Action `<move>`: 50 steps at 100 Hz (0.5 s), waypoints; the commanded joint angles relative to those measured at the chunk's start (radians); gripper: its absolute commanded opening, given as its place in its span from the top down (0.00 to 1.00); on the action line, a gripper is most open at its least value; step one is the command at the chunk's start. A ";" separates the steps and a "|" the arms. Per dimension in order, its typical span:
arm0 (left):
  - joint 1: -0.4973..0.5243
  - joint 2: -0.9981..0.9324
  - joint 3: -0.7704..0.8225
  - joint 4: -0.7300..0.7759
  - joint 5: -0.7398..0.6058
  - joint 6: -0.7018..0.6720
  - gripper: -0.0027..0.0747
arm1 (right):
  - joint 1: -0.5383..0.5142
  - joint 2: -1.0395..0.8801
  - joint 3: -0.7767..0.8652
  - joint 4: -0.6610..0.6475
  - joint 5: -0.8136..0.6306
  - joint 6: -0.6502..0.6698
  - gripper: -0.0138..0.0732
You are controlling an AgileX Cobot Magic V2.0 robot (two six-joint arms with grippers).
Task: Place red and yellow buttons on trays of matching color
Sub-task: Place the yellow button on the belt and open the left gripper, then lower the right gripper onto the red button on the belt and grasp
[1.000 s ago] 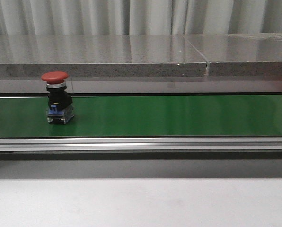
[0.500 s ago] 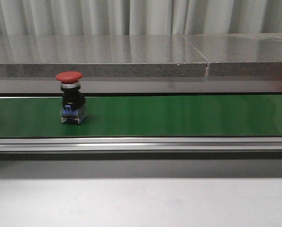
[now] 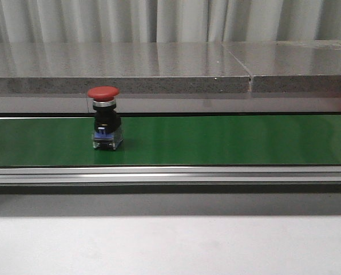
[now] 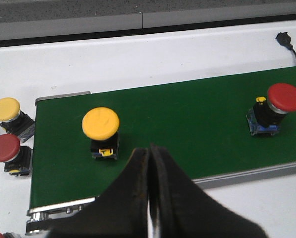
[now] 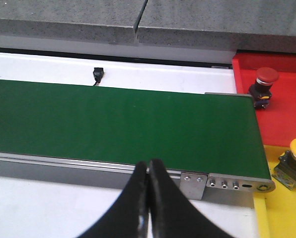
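A red button [image 3: 104,126] stands upright on the green conveyor belt [image 3: 228,140]; the left wrist view shows the same red button [image 4: 277,106] and, behind it on the belt, a yellow button [image 4: 102,130]. My left gripper [image 4: 149,151] is shut and empty, above the belt's near edge close to the yellow button. My right gripper [image 5: 148,164] is shut and empty over the belt's near rail. Past the belt's end lie a red tray [image 5: 287,114] holding a red button [image 5: 264,84] and a yellow tray [image 5: 282,208] holding a yellow button [image 5: 294,162].
Spare buttons sit on the white table beside the belt's start: a yellow one [image 4: 9,116] and a red one [image 4: 8,153]. A small black connector [image 5: 97,74] lies behind the belt. A grey stone ledge [image 3: 159,69] runs along the back.
The red button has travelled to the right along the belt, from about the far left toward the left-centre of the front view.
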 commanded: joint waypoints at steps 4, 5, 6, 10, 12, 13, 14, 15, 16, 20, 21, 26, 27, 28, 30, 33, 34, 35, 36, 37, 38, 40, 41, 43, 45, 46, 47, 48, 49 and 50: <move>-0.008 -0.099 0.040 -0.023 -0.070 0.000 0.99 | -0.001 0.028 -0.025 0.007 -0.070 -0.006 0.92; -0.008 -0.111 0.045 -0.023 -0.068 0.000 0.99 | -0.001 0.029 -0.025 0.007 -0.070 -0.006 0.92; -0.008 -0.117 0.053 -0.023 -0.068 0.000 0.99 | -0.001 0.031 -0.025 0.007 -0.070 -0.006 0.92; -0.008 -0.154 0.075 -0.023 -0.062 0.000 0.99 | -0.001 0.037 -0.028 0.007 -0.071 -0.006 0.92; -0.008 -0.173 0.082 -0.023 -0.062 0.000 0.99 | -0.001 0.041 -0.028 0.007 -0.072 -0.006 0.92; -0.008 -0.179 0.089 -0.023 -0.062 0.000 0.99 | -0.001 0.044 -0.029 0.007 -0.073 -0.006 0.92; -0.008 -0.190 0.093 -0.023 -0.062 0.000 0.99 | -0.001 0.046 -0.029 0.007 -0.073 -0.006 0.92; -0.008 -0.196 0.099 -0.023 -0.062 0.000 0.99 | -0.001 0.047 -0.031 0.007 -0.074 -0.006 0.92; -0.008 -0.202 0.103 -0.023 -0.062 0.000 0.99 | -0.001 0.050 -0.032 0.007 -0.074 -0.006 0.92; -0.008 -0.236 0.121 -0.023 -0.062 0.000 0.99 | 0.001 0.061 -0.037 0.007 -0.077 -0.006 0.92; -0.008 -0.246 0.124 -0.023 -0.062 0.000 0.99 | 0.001 0.063 -0.038 0.007 -0.078 -0.006 0.92; -0.008 -0.280 0.140 -0.023 -0.062 0.000 0.99 | 0.008 0.080 -0.050 0.007 -0.082 -0.006 0.92; -0.008 -0.284 0.144 -0.023 -0.062 0.000 0.99 | 0.011 0.086 -0.054 0.007 -0.082 -0.006 0.92; -0.008 -0.292 0.146 -0.023 -0.062 0.000 0.99 | 0.012 0.089 -0.056 0.007 -0.084 -0.006 0.92; -0.008 -0.301 0.151 -0.023 -0.062 0.000 0.99 | 0.019 0.098 -0.062 0.007 -0.086 -0.006 0.92; -0.008 -0.319 0.156 -0.023 -0.064 0.000 0.99 | 0.027 0.112 -0.073 0.007 -0.086 -0.006 0.92; -0.008 -0.322 0.159 -0.023 -0.064 0.000 0.99 | 0.033 0.119 -0.078 0.007 -0.088 -0.006 0.92; -0.008 -0.328 0.159 -0.023 -0.064 0.000 0.99 | 0.036 0.123 -0.081 0.007 -0.089 -0.006 0.92; -0.008 -0.331 0.162 -0.023 -0.064 0.000 0.99 | 0.039 0.127 -0.086 0.007 -0.090 -0.006 0.92; -0.008 -0.334 0.161 -0.023 -0.064 0.000 0.99 | 0.045 0.135 -0.089 0.007 -0.091 -0.006 0.92; -0.008 -0.338 0.163 -0.023 -0.062 0.000 0.99 | 0.048 0.140 -0.094 0.007 -0.091 -0.006 0.92; -0.008 -0.344 0.163 -0.023 -0.059 0.000 0.99 | 0.059 0.153 -0.100 0.007 -0.095 -0.006 0.92; -0.008 -0.345 0.163 -0.023 -0.059 0.000 0.99 | 0.066 0.163 -0.107 0.007 -0.095 -0.006 0.92; -0.008 -0.350 0.163 -0.023 -0.054 0.000 0.99 | 0.075 0.173 -0.116 0.007 -0.098 -0.006 0.92; -0.008 -0.352 0.163 -0.023 -0.052 0.000 0.99 | 0.089 0.188 -0.126 0.007 -0.100 -0.006 0.92; -0.008 -0.352 0.163 -0.023 -0.052 0.000 0.99 | 0.098 0.199 -0.130 0.007 -0.100 -0.006 0.92; -0.008 -0.354 0.163 -0.023 -0.052 0.000 0.99 | 0.103 0.204 -0.133 0.007 -0.102 -0.006 0.92; -0.008 -0.354 0.163 -0.023 -0.052 0.000 0.99 | 0.112 0.215 -0.140 0.007 -0.103 -0.006 0.92; -0.008 -0.354 0.163 -0.023 -0.052 0.000 0.99 | 0.117 0.221 -0.144 0.007 -0.103 -0.006 0.92; -0.008 -0.354 0.163 -0.023 -0.052 0.000 0.99 | 0.122 0.226 -0.151 0.007 -0.103 -0.006 0.92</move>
